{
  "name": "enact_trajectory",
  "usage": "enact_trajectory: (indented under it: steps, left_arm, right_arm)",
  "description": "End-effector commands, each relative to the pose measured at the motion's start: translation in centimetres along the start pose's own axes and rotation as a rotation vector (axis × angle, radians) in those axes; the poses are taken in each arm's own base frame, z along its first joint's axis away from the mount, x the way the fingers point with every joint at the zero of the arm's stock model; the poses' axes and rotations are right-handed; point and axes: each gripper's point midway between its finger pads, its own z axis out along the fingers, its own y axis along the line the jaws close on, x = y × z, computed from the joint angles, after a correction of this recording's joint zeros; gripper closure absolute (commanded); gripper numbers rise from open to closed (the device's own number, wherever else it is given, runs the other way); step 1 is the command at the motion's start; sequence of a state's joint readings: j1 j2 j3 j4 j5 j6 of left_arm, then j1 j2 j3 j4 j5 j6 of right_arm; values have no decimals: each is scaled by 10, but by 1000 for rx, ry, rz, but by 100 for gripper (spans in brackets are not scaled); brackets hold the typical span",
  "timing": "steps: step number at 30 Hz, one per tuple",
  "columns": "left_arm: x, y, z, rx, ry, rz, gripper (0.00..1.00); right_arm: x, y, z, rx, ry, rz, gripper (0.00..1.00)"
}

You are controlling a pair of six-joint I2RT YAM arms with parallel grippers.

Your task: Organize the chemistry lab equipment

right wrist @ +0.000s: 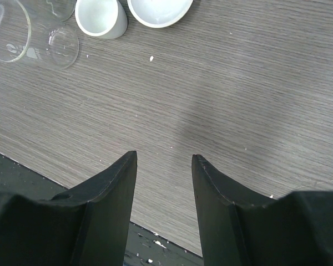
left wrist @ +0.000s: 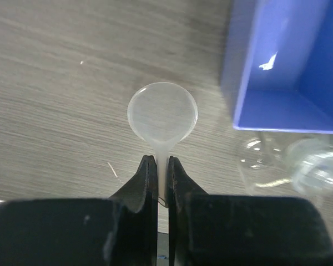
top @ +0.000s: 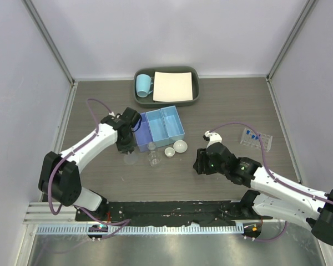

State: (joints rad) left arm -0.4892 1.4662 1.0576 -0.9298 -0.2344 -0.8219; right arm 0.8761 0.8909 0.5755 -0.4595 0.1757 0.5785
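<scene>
Where the left end effector [left wrist: 161, 160] is closed on its thin stem, a translucent round piece [left wrist: 162, 113] is held low over the table [top: 238, 100], just left of the near corner of the blue three-compartment box [top: 161, 127]; whether the piece touches the table cannot be told. The small clear bottle [top: 152, 155] stands just in front of the box, to the right of the piece. Beside the bottle, two white round dishes [top: 180, 146] sit close together, open side up. Further right, the right end effector [right wrist: 164, 156] hangs over bare table with its fingers spread and nothing between them. Beyond it, near the right edge, the clear plastic tube rack [top: 256, 139] carries blue-capped tubes [top: 249, 133]. At the far edge, a dark grey tray [top: 166, 103] holds a light-blue mug [top: 142, 85] and a white sheet [top: 173, 86].
</scene>
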Motion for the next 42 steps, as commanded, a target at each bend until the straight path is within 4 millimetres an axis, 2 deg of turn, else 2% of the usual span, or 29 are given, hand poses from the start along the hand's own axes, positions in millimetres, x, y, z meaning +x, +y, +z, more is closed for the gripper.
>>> enact_trajectory:
  steps: [1,3,5,6,9,10,12,13,14,16,23,35,42]
  left_arm:
    - [-38,-11,-58,89,-114,3,100]
    - [-55,-20,-82,131,-161,4,100]
    - [-64,-21,-94,133,-176,15,100]
    - [-74,-28,-103,146,-197,15,100]
    - [-85,-35,-104,132,-189,34,100]
    - [-92,-41,-110,146,-204,33,100]
    - [-99,-50,-107,147,-198,44,100]
    - [-100,-55,-97,135,-175,51,100]
    - [-106,-61,-100,145,-186,53,100]
    - [-113,-67,-87,120,-181,54,100]
    - [-128,-87,-64,117,-174,61,100]
    - [-150,-88,-38,167,-157,4,100]
    - [-156,-104,-34,240,-139,-10,100]
  right_arm:
    - [-6,7,1,-24,-23,11,50]
    - [-7,8,2,-24,-25,11,50]
    - [-8,9,2,-28,-28,18,50]
    - [-7,9,2,-30,-27,17,50]
    - [-8,10,2,-33,-28,22,50]
    - [-8,11,2,-35,-28,24,50]
    - [-6,10,1,-31,-24,23,50]
    - [-7,10,0,-34,-27,25,50]
    - [-8,9,-1,-29,-31,26,50]
    - [-7,8,-2,-26,-30,23,50]
    - [-5,6,-4,-23,-32,26,50]
    - [-2,5,-1,-17,-21,21,50]
    - [-4,5,-1,-11,-24,16,50]
